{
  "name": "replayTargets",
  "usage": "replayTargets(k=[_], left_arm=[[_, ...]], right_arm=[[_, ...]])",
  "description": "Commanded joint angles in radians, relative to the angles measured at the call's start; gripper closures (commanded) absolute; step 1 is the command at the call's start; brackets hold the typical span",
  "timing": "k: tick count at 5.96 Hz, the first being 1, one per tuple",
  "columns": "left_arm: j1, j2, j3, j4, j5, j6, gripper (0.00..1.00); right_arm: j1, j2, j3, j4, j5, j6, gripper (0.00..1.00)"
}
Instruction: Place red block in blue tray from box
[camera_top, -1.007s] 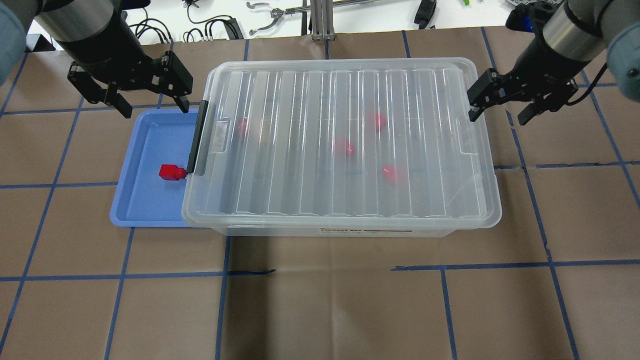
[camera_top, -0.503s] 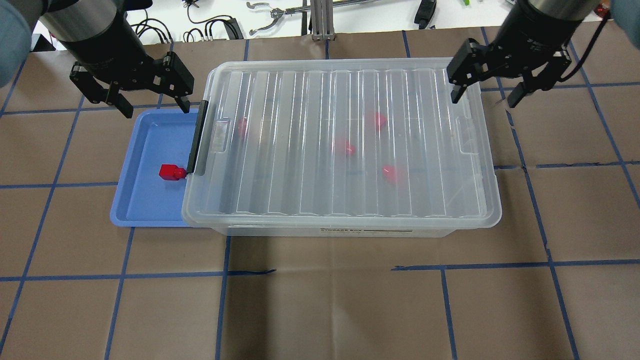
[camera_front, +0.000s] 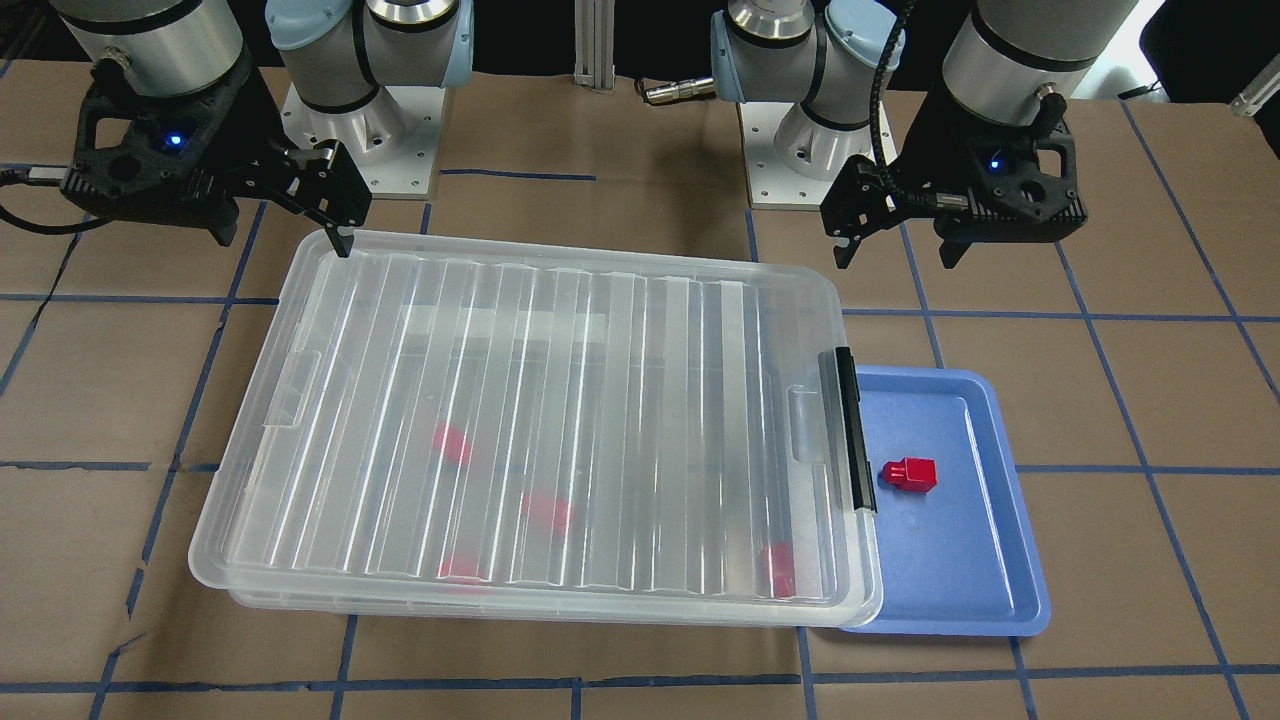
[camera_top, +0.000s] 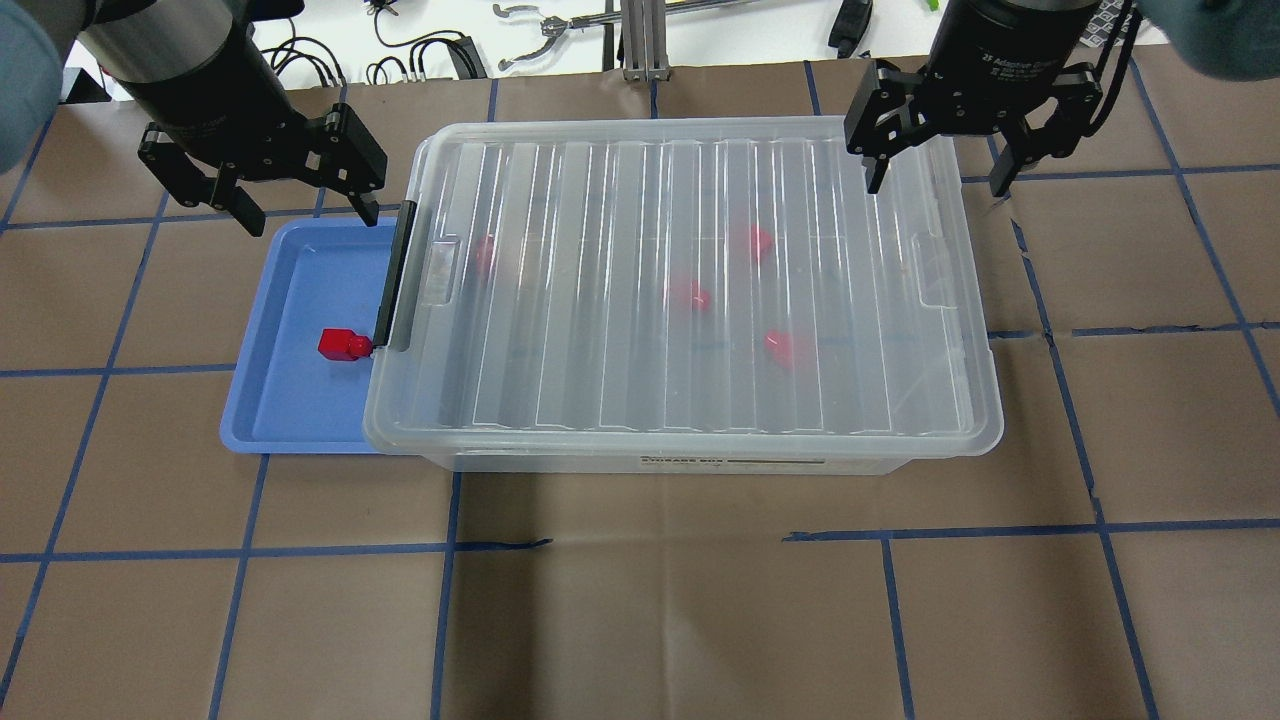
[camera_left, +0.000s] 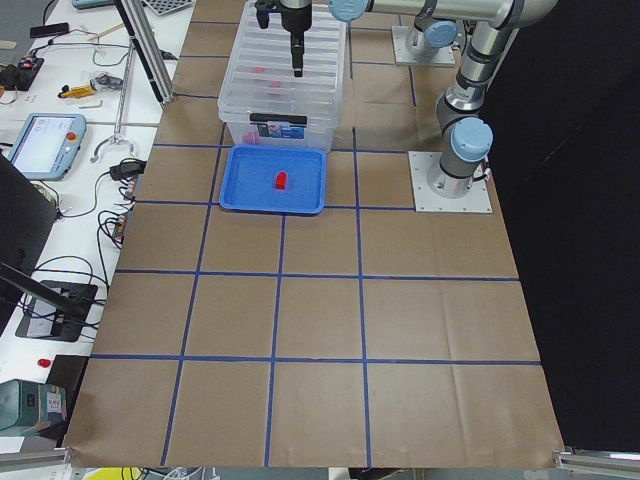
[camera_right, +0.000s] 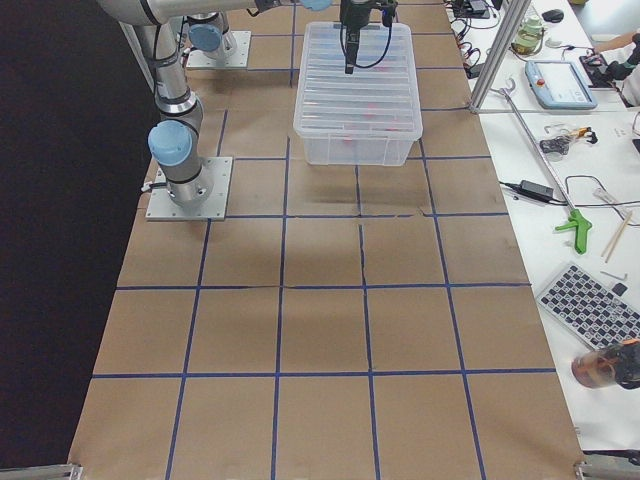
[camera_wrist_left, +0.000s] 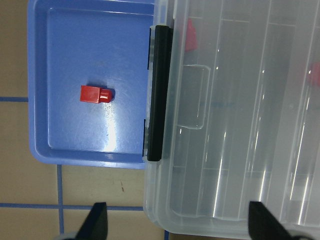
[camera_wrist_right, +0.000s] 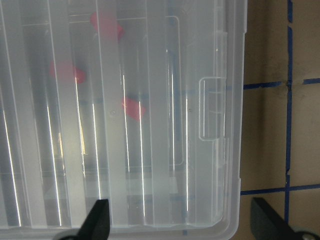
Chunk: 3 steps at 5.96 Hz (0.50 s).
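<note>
Inside the blue tray, beside the latch, you have the red block lying free. The box is lidded, four lookalikes within. Your left gripper and right gripper hang with jaws released, empty. Placement appears complete; only withdrawal remains.

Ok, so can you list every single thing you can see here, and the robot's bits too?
red block: one, bright red, in the blue tray, close to the latch
other red blocks: four, red, blurry through the lid, inside the box
blue tray: one, periwinkle blue, at the box's latch end
box: one, clear plastic, ribbed lid on, mid-table
latch: one, black, box end by the tray
table: one, brown with blue tape lines
cables: several, black, on the white bench beside the table
left gripper: one, black, open, empty, raised near the tray end
right gripper: one, black, open, empty, raised over the box's other end
</note>
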Motion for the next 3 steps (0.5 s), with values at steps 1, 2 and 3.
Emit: replayTargets(k=[1,2,3], left_arm=[[0.0,0.001,0.0,0.0,-0.001,0.0,0.02],[0.0,0.001,0.0,0.0,-0.001,0.0,0.02],[0.002,0.005,-0.003,0.0,-0.003,0.0,0.02]], right_arm=[[-0.01,-0.008,0.003,0.0,0.0,-0.001,0.0],[-0.003,-0.012,0.003,0.0,0.001,0.005,0.0],[-0.003,-0.013,0.002,0.0,0.004,0.008,0.0]])
